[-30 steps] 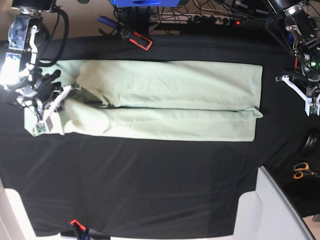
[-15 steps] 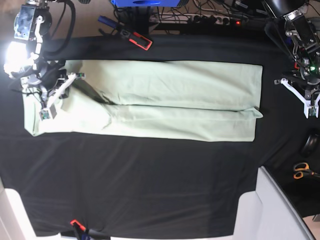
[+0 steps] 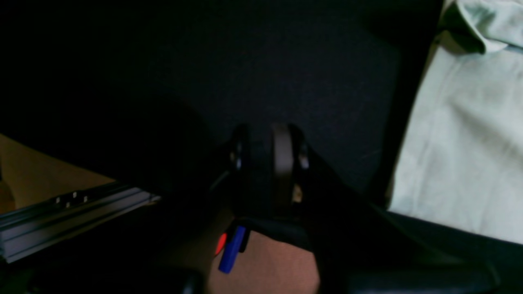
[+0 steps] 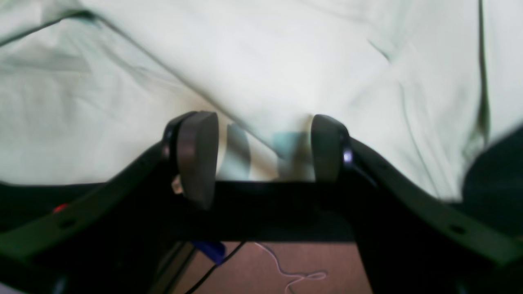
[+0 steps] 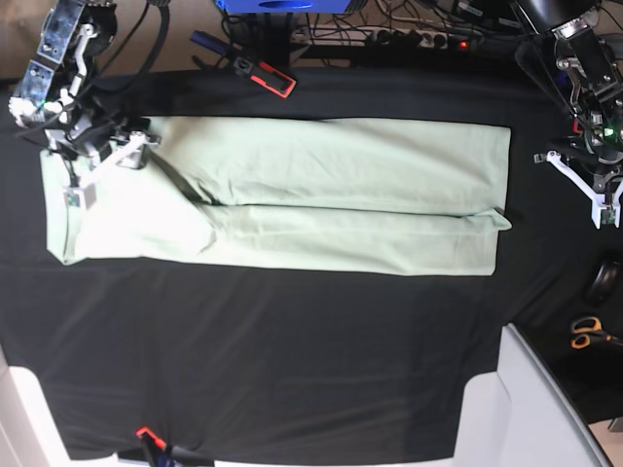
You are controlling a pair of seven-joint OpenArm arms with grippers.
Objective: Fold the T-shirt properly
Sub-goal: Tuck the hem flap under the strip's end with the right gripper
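Now that the right gripper (image 4: 261,155) has opened wide and let go, the T-shirt (image 5: 292,195) lies flattened across the upper frame; the left gripper (image 3: 269,151), nearly shut, holds nothing.

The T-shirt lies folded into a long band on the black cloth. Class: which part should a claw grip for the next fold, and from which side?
Probably grip the T-shirt at its short end by the right claw, which hangs open above it. Come from above: the cloth lies flat, so only its corners and edges can be pinched. The left claw is off the cloth, beside the opposite end.
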